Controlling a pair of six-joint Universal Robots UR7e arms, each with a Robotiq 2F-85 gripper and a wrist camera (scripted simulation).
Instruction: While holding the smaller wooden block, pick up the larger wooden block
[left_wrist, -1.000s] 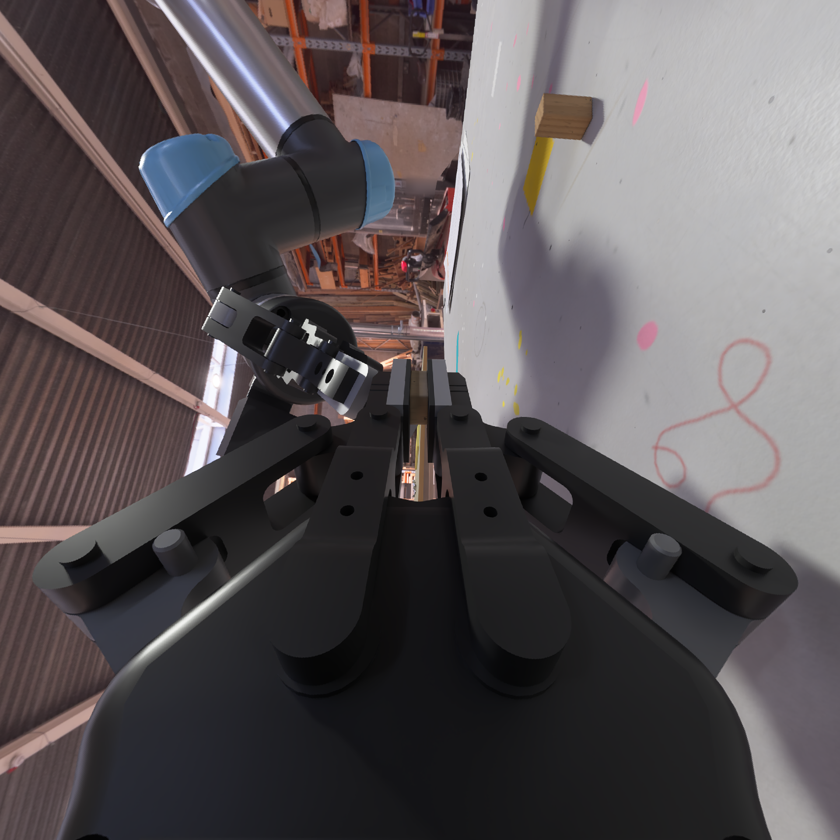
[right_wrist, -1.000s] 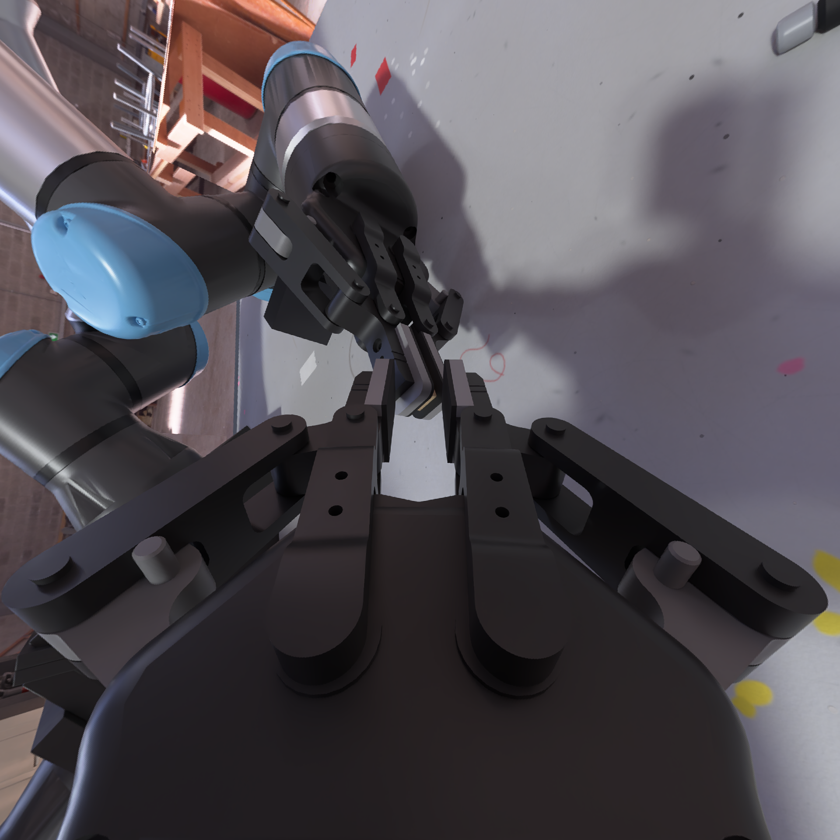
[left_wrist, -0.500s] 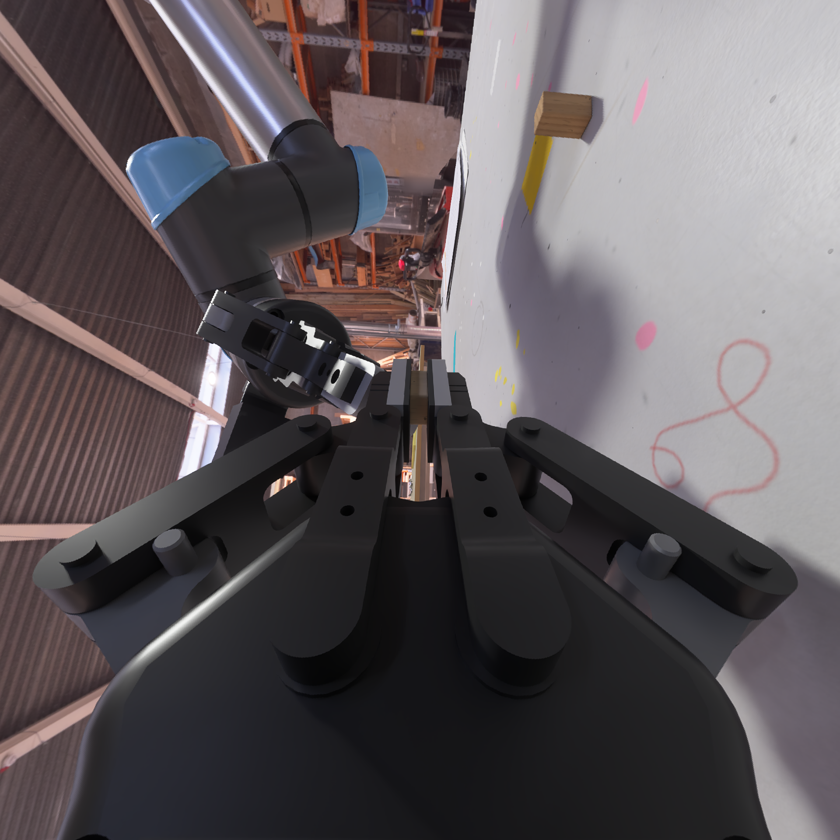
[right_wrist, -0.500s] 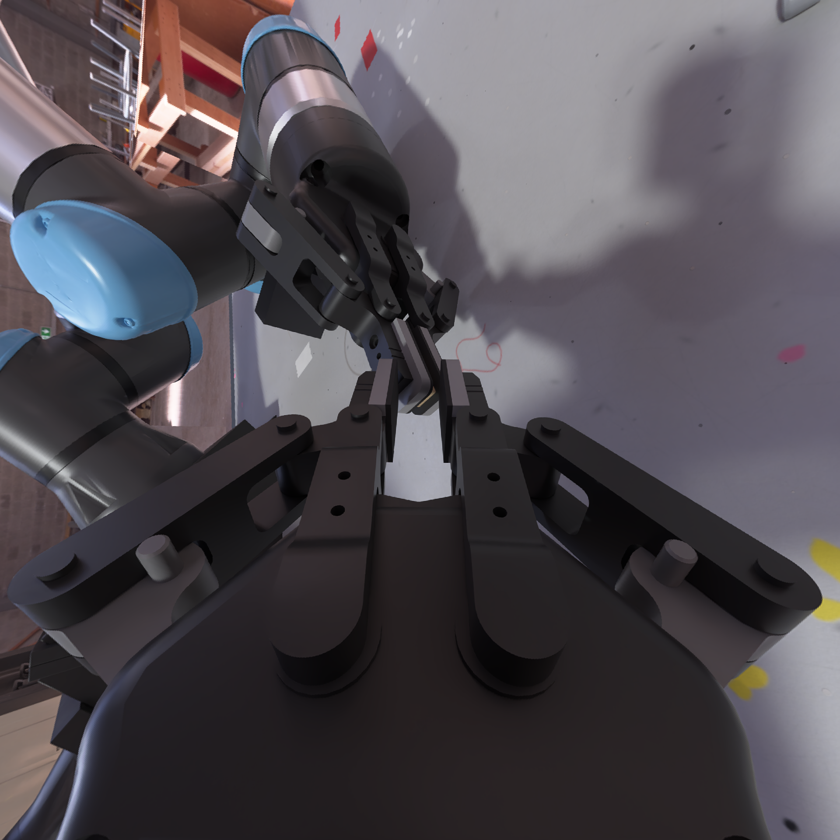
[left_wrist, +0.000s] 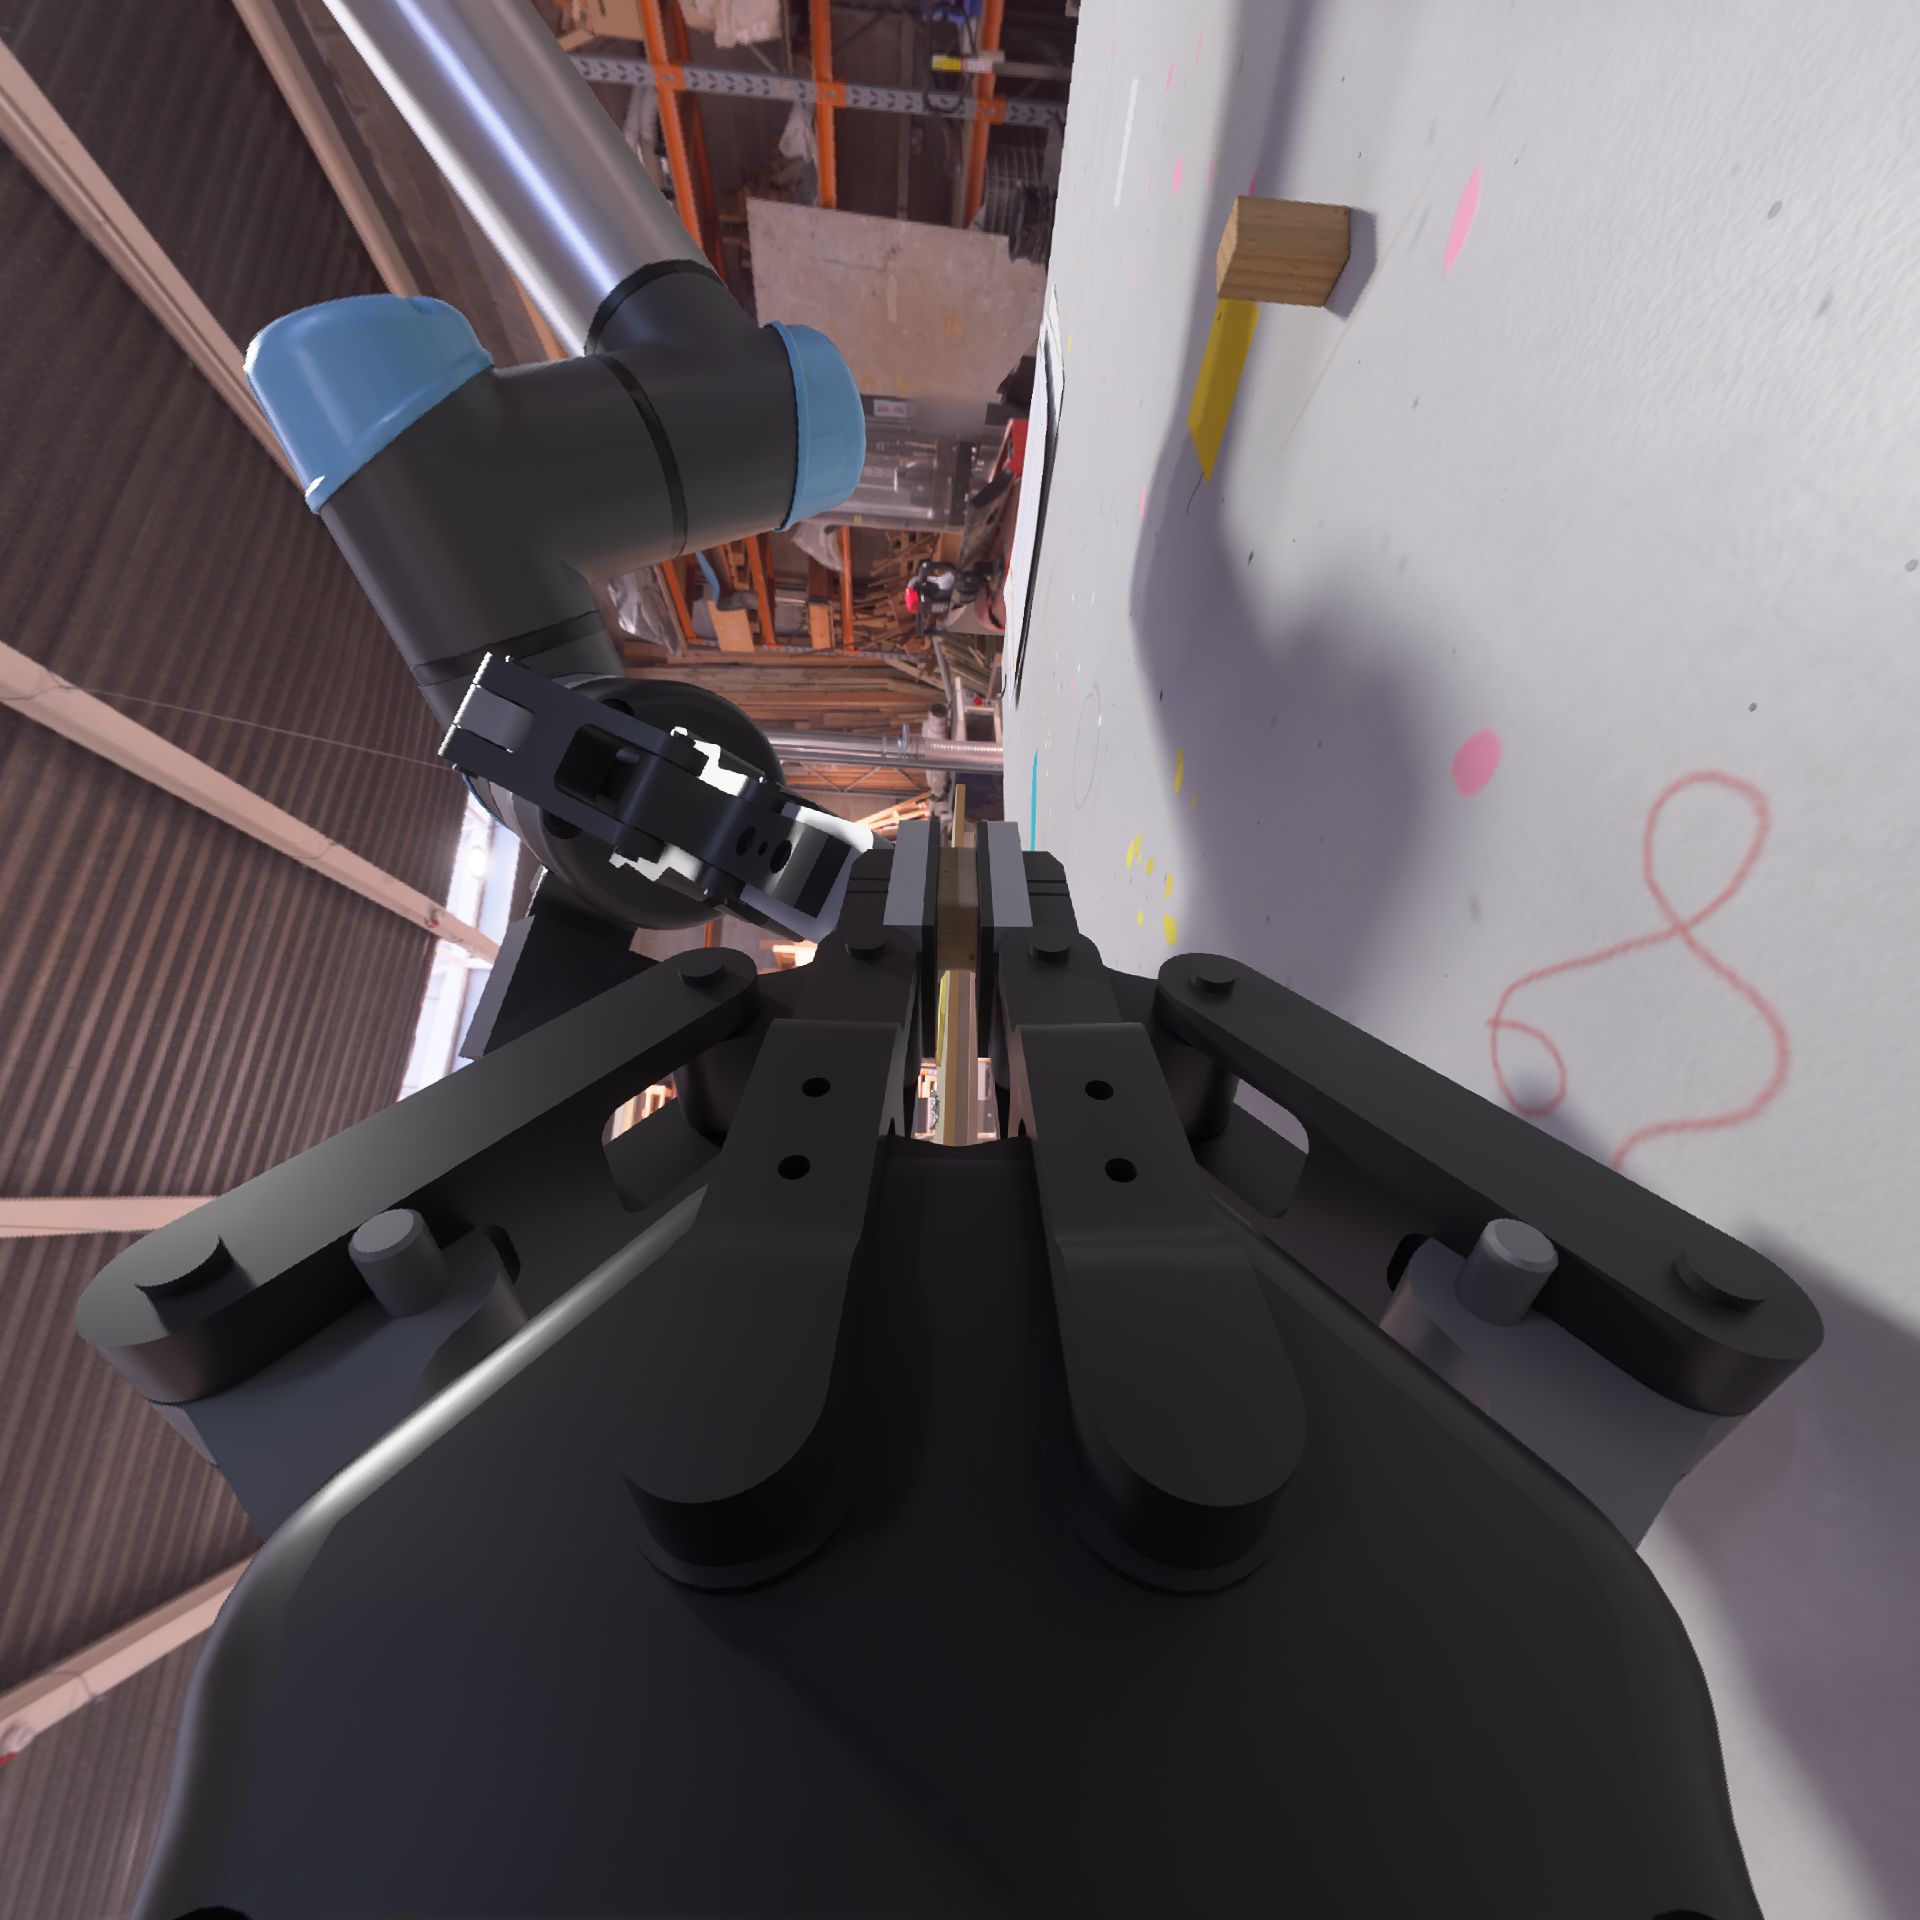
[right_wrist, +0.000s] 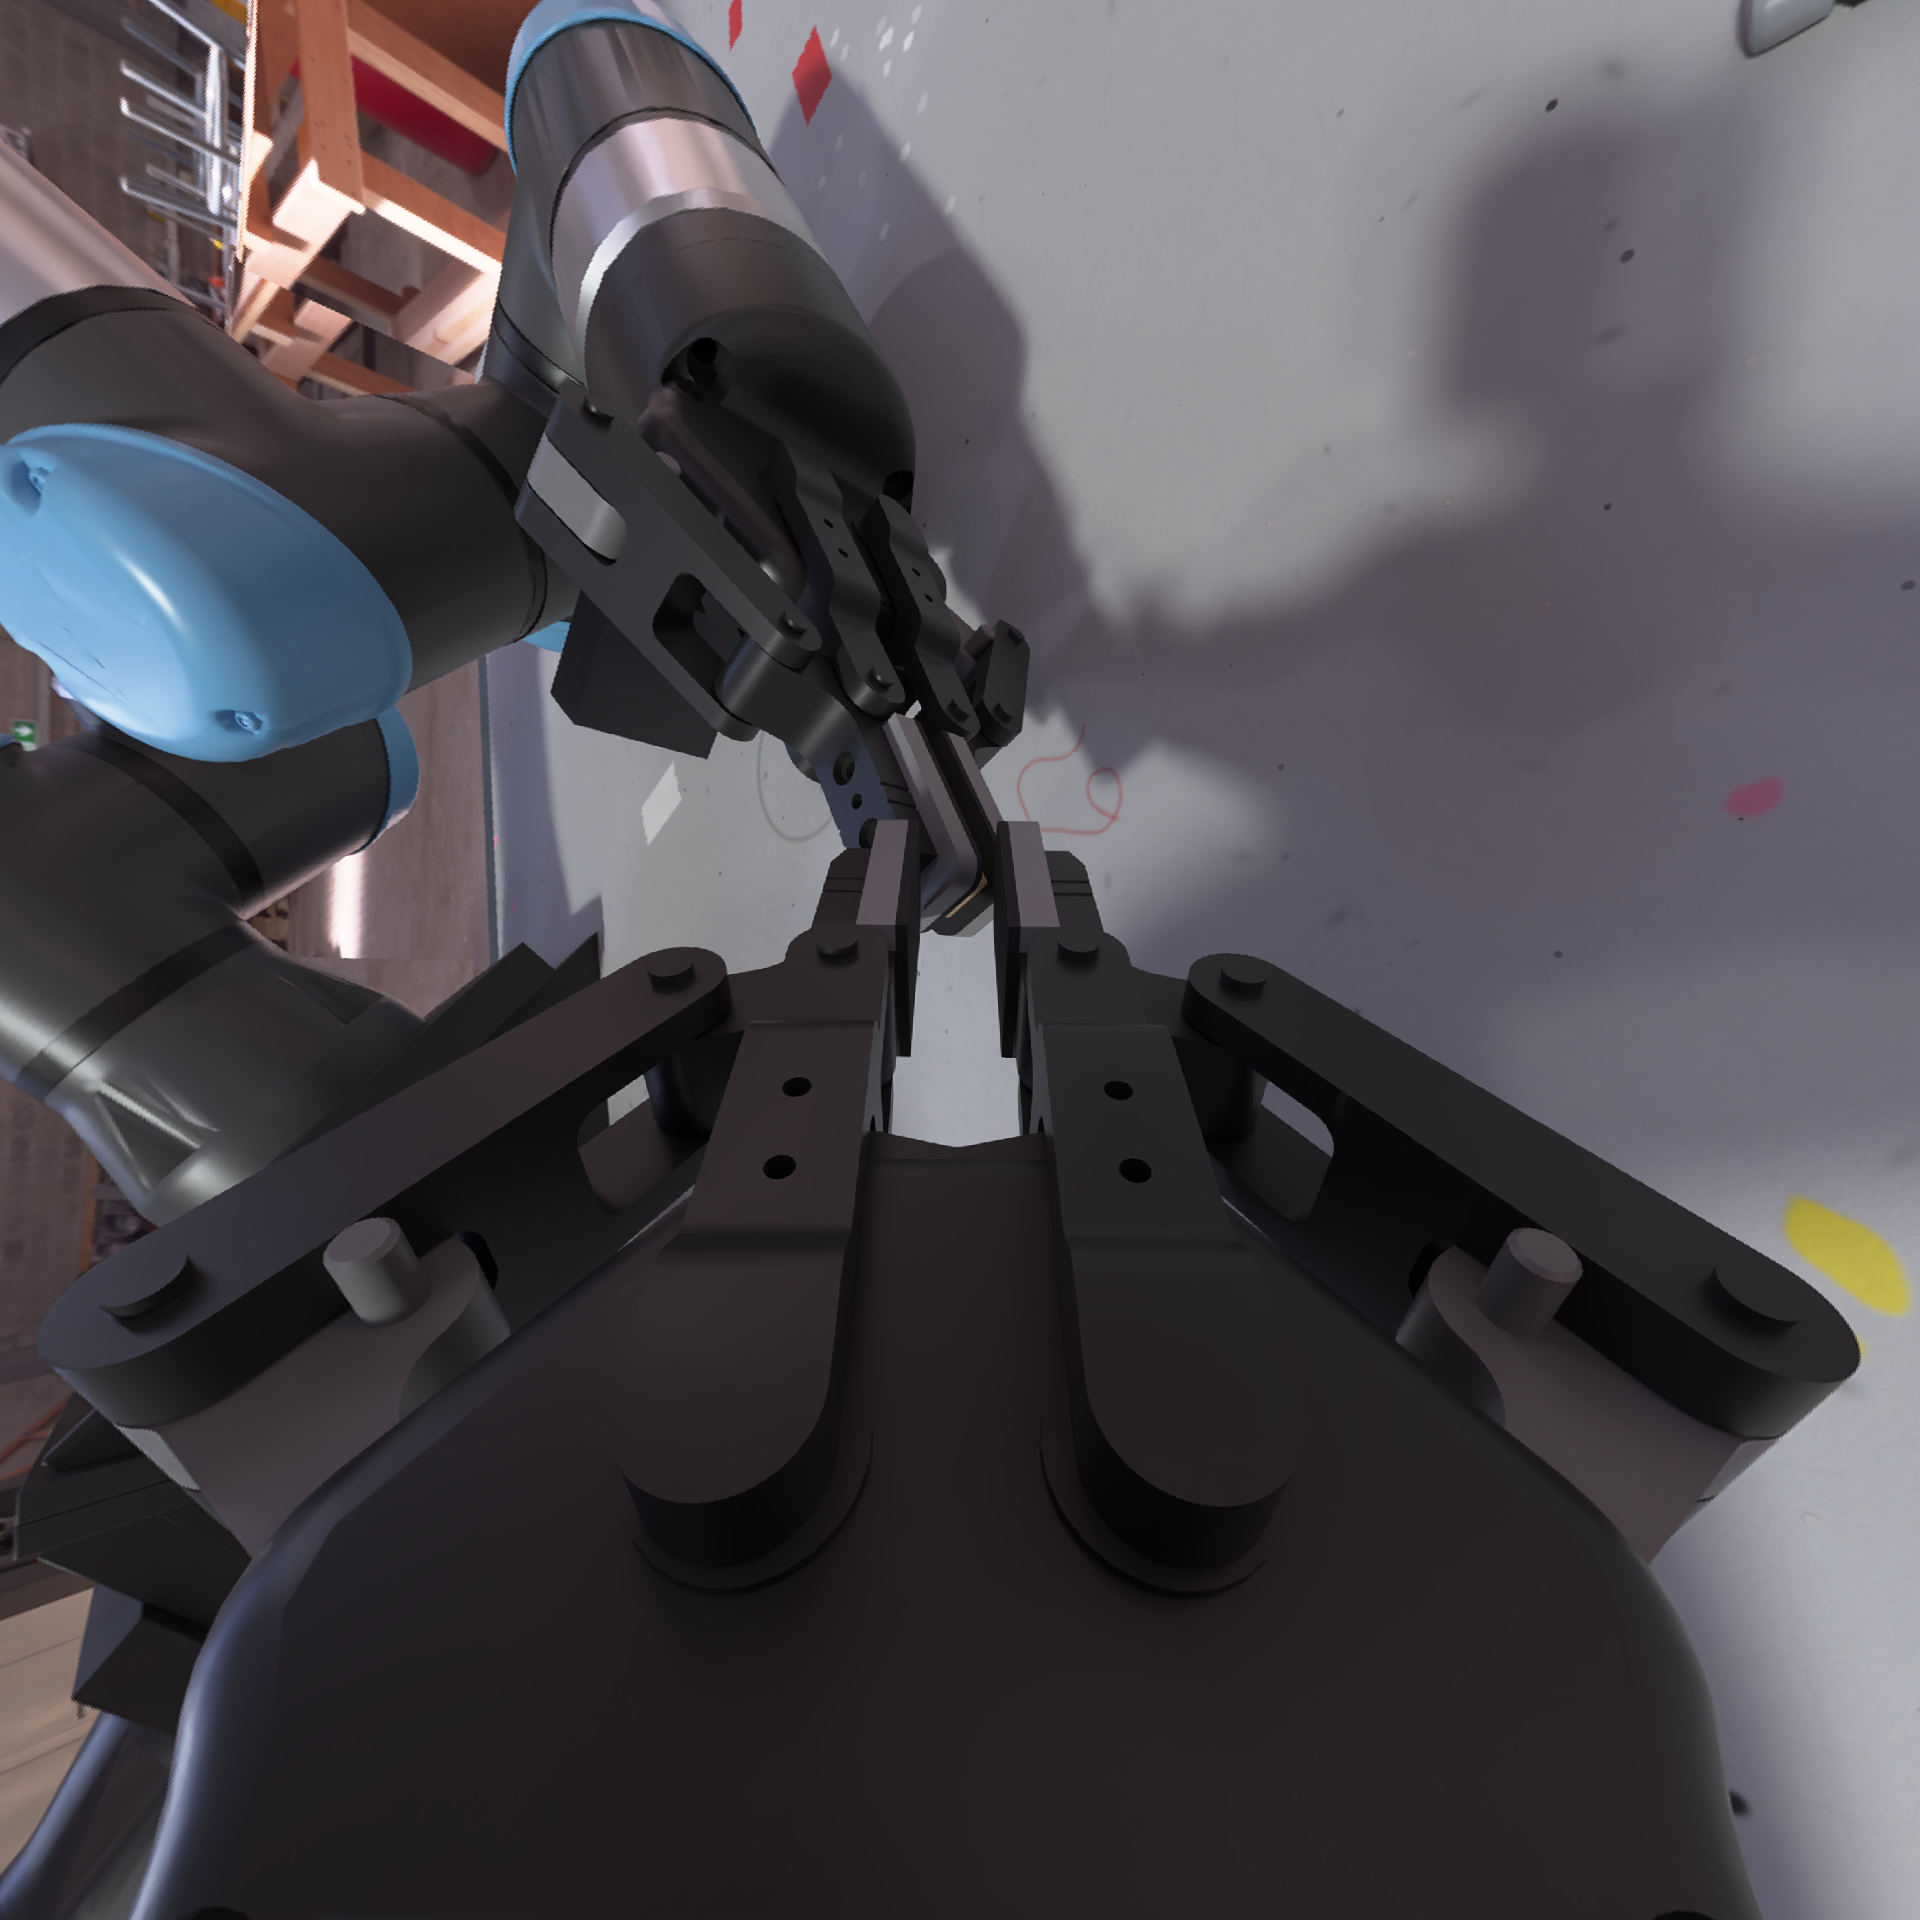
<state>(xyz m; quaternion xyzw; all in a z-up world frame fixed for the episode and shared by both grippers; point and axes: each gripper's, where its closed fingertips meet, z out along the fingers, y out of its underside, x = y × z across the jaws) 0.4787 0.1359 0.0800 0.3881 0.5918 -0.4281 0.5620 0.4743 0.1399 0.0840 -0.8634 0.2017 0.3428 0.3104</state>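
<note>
My left gripper (left_wrist: 958, 868) is shut on the smaller wooden block (left_wrist: 958, 920), a thin tan slat gripped between its pads and held above the grey table (left_wrist: 1610, 540). The larger wooden block (left_wrist: 1283, 255) lies on the table far ahead, at the end of a yellow stripe. My right gripper (right_wrist: 956, 883) is open and holds nothing. In the right wrist view the left gripper's tips (right_wrist: 940, 800) show in the gap between its fingers, with an edge of the smaller block (right_wrist: 968, 902). In the left wrist view the right gripper (left_wrist: 675, 800) hangs just left of my left fingertips.
The right arm's blue-capped elbow (left_wrist: 540, 436) reaches in from the upper left. The left arm (right_wrist: 260, 582) fills the left of the right wrist view. The table bears paint spots and a red scribble (left_wrist: 1662, 966). Warehouse shelving lies beyond the table edge.
The right gripper has moved closer to the left gripper, and the gap between the right fingers has narrowed. The left gripper keeps the smaller block. The larger block has not moved.
</note>
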